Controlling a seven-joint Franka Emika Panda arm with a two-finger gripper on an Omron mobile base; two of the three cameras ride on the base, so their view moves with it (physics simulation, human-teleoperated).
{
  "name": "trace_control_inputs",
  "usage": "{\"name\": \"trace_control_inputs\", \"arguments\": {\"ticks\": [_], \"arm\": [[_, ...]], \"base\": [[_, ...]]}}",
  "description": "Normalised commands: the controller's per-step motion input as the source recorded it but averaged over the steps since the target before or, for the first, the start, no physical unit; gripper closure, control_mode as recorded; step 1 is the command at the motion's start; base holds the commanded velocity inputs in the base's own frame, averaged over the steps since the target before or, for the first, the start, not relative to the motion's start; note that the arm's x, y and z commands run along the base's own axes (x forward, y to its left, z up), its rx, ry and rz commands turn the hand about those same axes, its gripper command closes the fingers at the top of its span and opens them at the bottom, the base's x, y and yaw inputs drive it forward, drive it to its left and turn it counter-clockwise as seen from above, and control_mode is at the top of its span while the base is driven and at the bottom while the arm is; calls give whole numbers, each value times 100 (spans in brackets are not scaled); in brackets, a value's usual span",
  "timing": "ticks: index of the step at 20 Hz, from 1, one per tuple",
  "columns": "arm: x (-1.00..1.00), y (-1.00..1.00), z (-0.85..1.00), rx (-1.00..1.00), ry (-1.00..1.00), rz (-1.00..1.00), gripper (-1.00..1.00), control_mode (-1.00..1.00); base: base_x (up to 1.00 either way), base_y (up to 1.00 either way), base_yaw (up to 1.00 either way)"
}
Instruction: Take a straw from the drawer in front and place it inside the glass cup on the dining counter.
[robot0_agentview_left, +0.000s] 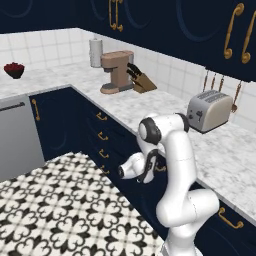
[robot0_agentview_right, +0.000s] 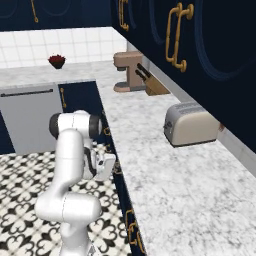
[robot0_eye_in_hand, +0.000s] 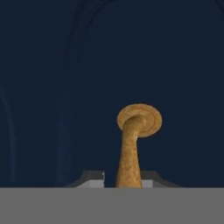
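Note:
In the hand view the navy drawer (robot0_eye_in_hand: 52, 109) front fills the background, and its curved brass handle (robot0_eye_in_hand: 131, 144) runs down between my two finger tips. My gripper (robot0_eye_in_hand: 123, 176) is shut on that handle, with the fingers (robot0_eye_in_hand: 92, 178) close on either side. From the base views, my hand reaches sideways under the marble worktop edge, and the gripper (robot0_agentview_left: 160, 168) (robot0_agentview_right: 115, 167) is pressed against the drawer fronts. The drawer is closed. The straw, the glass cup and the dining counter are out of view.
A toaster (robot0_agentview_left: 209, 111), a coffee machine (robot0_agentview_left: 116, 72) and a knife block (robot0_agentview_left: 143, 81) stand on the marble worktop (robot0_agentview_left: 220, 155). Narrower navy drawers (robot0_agentview_left: 100, 135) lie to the left. A steel dishwasher (robot0_agentview_left: 15, 137) sits at the far left. The patterned floor (robot0_agentview_left: 65, 210) is open behind me.

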Motion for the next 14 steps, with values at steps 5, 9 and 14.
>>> {"name": "trace_control_inputs", "arguments": {"ticks": [5,9,14], "arm": [[-60,56,0,13,0,1,100,-100],[-65,68,6,18,2,2,100,-100],[-70,73,14,20,1,2,100,-100]], "base": [[0,0,0],[0,0,0],[0,0,0]]}}
